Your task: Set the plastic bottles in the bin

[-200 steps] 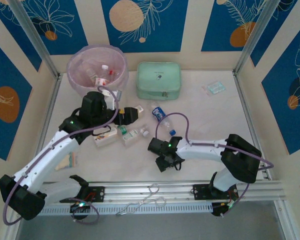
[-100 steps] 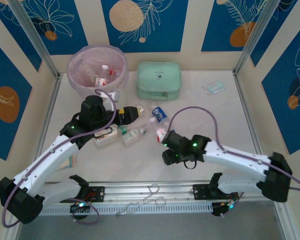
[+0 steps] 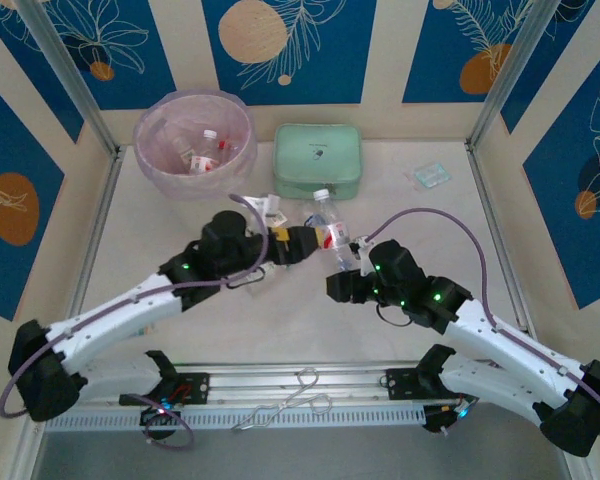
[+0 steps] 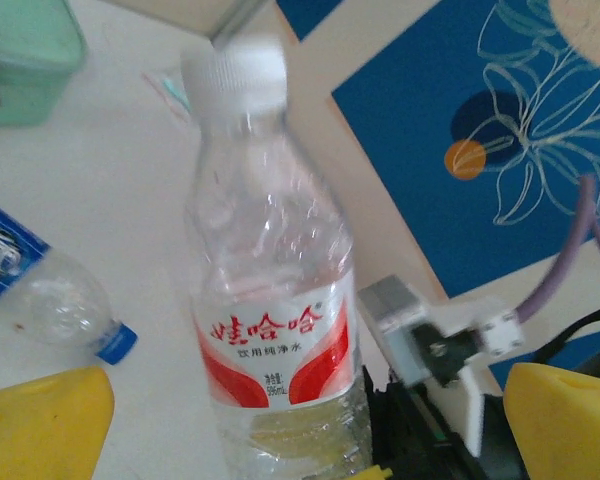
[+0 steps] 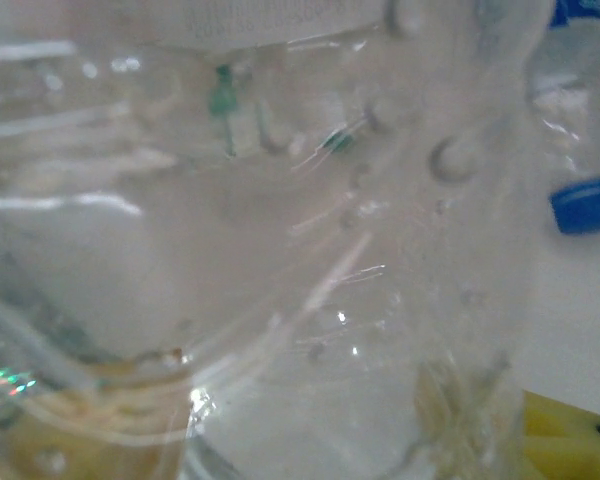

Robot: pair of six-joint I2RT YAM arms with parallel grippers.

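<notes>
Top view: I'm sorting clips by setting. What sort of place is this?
Likely a lab robot cell: aluminium frame posts, printed blue floral wall panels, two arms bolted to a rail at the table edge.

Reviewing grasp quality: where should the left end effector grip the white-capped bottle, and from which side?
Across the red-labelled middle, coming in from the robot's left. The white-capped bottle stands nearly upright, cap up, with the right end effector holding it low down, so the label band looks free, and the open left end effector is approaching it.

Blue floral walls (image 3: 320, 60) enclose a pale table (image 3: 400, 160).
</notes>
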